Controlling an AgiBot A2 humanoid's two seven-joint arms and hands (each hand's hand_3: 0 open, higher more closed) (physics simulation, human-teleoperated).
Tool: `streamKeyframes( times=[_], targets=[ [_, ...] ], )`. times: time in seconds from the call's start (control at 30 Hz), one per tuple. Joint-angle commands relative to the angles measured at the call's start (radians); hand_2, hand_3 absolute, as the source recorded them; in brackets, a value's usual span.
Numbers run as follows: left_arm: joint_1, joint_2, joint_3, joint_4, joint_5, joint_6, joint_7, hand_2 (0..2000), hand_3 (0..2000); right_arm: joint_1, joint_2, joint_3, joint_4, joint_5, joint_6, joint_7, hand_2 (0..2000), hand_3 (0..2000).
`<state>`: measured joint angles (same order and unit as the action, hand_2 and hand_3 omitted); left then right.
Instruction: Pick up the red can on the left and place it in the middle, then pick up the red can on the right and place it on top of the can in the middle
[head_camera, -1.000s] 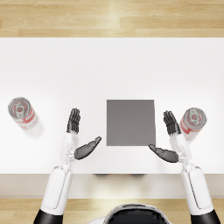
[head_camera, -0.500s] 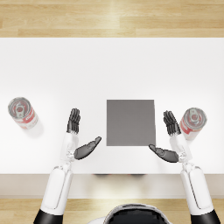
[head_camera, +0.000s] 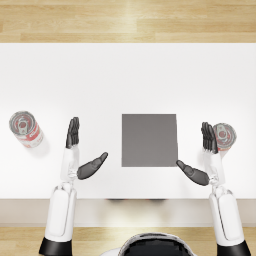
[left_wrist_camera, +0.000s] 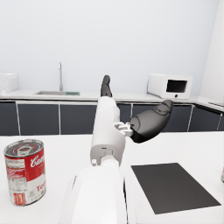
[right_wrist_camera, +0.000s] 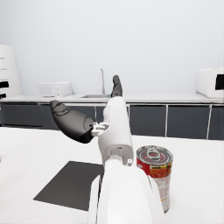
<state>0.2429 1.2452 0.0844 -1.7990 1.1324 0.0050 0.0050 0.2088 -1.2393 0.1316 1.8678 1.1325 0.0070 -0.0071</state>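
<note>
A red soup can (head_camera: 26, 129) (left_wrist_camera: 25, 177) stands upright at the table's far left. My left hand (head_camera: 80, 151) (left_wrist_camera: 131, 116) hovers to its right, apart from it, fingers straight, thumb spread, holding nothing. A second red can (head_camera: 224, 138) (right_wrist_camera: 155, 173) stands upright on the right. My right hand (head_camera: 201, 156) (right_wrist_camera: 85, 118) is flat and empty just beside that can; whether it touches is unclear. A dark grey square mat (head_camera: 149, 140) (left_wrist_camera: 173, 187) (right_wrist_camera: 72, 184) lies in the middle between both hands.
The white table (head_camera: 128, 75) runs back to a wood floor strip, and its front edge lies just below my wrists. The wrist views show a kitchen counter with a sink (left_wrist_camera: 57, 92) and a microwave (left_wrist_camera: 169, 85) behind.
</note>
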Motion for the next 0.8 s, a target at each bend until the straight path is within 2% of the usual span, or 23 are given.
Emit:
streamKeyframes(
  times=[0.03,0.2,0.43,0.8],
  targets=[
    [0.068,-0.001,-0.117,0.016,0.045,-0.001,-0.001,0,0,0.030,-0.006,-0.107,0.031,0.045,-0.002,0.002,0,0],
    [0.139,-0.029,-0.262,0.064,0.234,-0.004,-0.004,0,0,0.047,-0.010,-0.226,0.045,0.234,-0.006,0.006,0,0],
    [0.146,-0.030,-0.424,0.203,0.286,-0.005,-0.005,0,0,-0.001,-0.026,-0.289,-0.009,0.286,-0.007,0.007,0,0],
    [0.125,-0.009,-0.406,0.494,0.291,-0.005,-0.005,0,0,-0.023,-0.044,-0.255,-0.217,0.292,-0.007,0.007,0,0]
  ],
)
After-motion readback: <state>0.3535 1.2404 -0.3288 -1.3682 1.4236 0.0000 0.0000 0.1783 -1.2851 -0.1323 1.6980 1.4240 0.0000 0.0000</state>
